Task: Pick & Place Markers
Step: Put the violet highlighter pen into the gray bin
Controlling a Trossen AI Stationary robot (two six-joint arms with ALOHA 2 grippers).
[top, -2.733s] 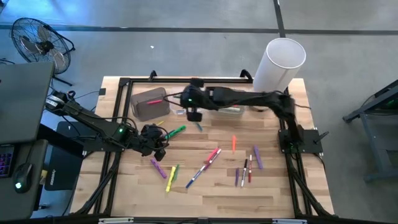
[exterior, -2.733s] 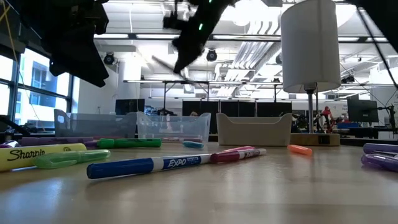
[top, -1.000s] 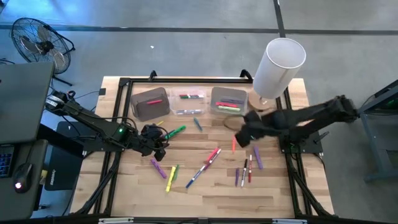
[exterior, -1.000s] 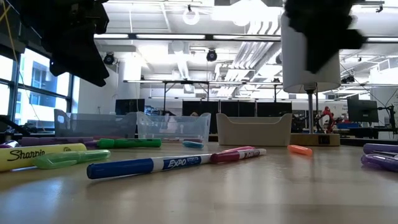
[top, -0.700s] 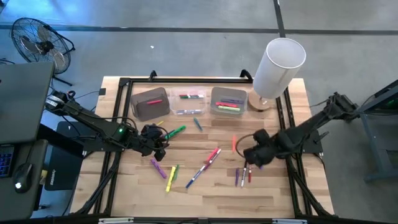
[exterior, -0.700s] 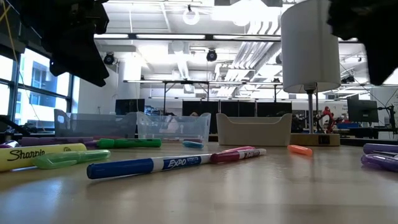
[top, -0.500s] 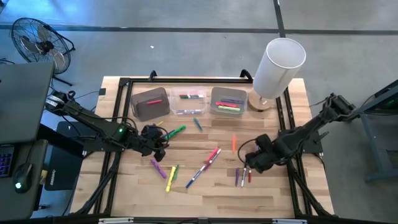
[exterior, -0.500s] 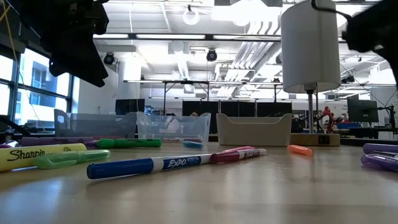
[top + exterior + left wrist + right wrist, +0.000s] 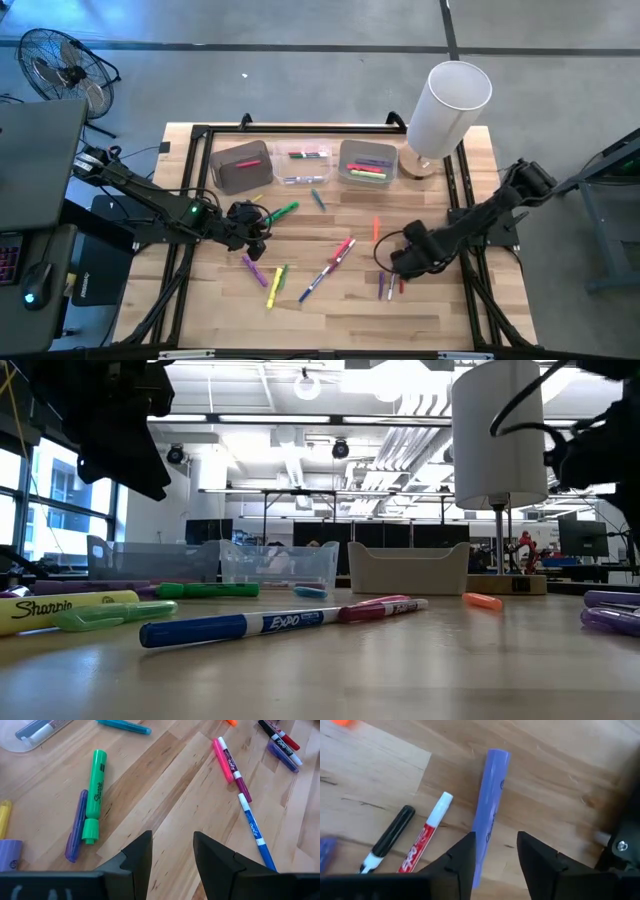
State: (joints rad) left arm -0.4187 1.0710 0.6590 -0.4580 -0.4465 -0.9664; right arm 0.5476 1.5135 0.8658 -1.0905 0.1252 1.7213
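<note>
Nearest front edge of wooden surface (image 9: 340, 300): yellow marker (image 9: 276, 283) w/ purple marker (image 9: 255, 268) beside it, both angled; blue-white marker (image 9: 315, 283) in line w/ pink marker (image 9: 343, 247), long axes diagonal, running up toward the right in high view. Right-front cluster: 3 thin pens (image 9: 391, 285) side by side, roughly front-to-back, plus lavender marker (image 9: 490, 815). Right end effector (image 9: 392, 262) low over that cluster, fingers apart, nothing held; in right wrist view lavender marker lies lengthwise, one end in the gap between the fingers, red-white pen (image 9: 427, 836) and black-capped pen (image 9: 390, 838) alongside. Orange marker (image 9: 376, 230) just behind, alone. Left end effector (image 9: 258, 225) at left-middle, released, empty; green marker (image 9: 95, 789) and a purple one (image 9: 76, 826) ahead of it, near parallel. Teal marker (image 9: 317, 199) farther back. At rear: 3 bins in a row, grey bin (image 9: 240, 166), clear bin (image 9: 305, 163), third bin (image 9: 367, 162), each w/ markers inside; count inside unclear. White cylinder (image 9: 447, 105) at back right.
</note>
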